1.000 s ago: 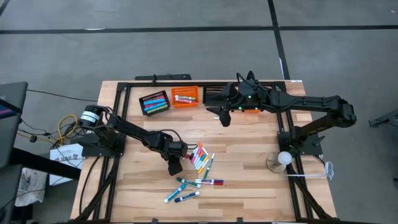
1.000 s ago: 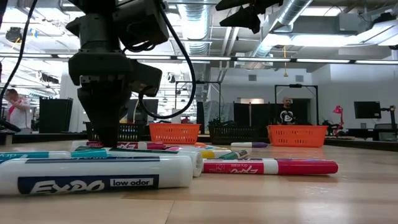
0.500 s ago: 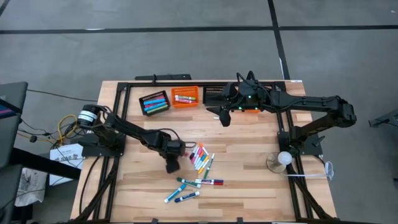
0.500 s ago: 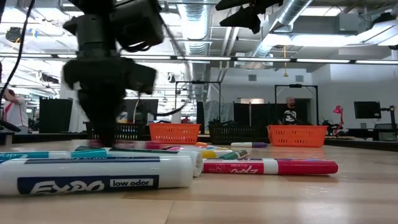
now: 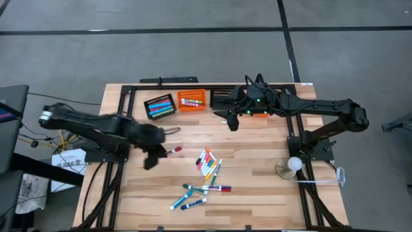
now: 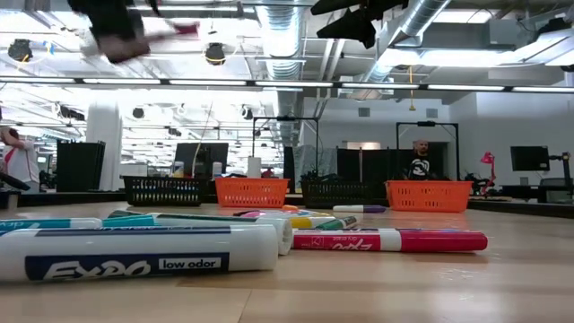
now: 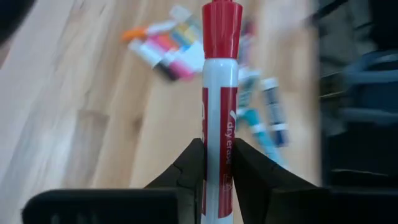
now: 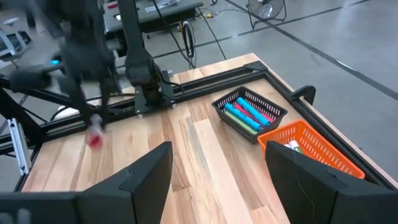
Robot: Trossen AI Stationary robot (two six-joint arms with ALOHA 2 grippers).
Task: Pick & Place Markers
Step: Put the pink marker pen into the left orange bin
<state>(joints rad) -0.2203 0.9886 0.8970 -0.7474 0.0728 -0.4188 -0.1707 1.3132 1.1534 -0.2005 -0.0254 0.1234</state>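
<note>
Red-capped marker (image 7: 221, 118), smooth white barrel, I see pinched between left gripper (image 7: 216, 163) dark fingers, lifted above wooden table (image 5: 257, 193). Other markers (image 5: 207, 164) lie loose mid-table. Right gripper (image 8: 217, 180) hangs wide open, empty, near orange mesh basket (image 5: 191, 100).

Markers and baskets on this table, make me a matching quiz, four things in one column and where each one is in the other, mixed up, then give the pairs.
Things:
1. red marker
2. black basket
3. orange basket
4. right gripper

Places or states:
A. open, hanging over the table's far side near the baskets
B. clamped in the left gripper, lifted off the table
C. at the table's far edge, holding blue, green and pink markers
D. just right of the black basket in the high view, with a few markers inside

Pairs: 1-B, 2-C, 3-D, 4-A
</note>
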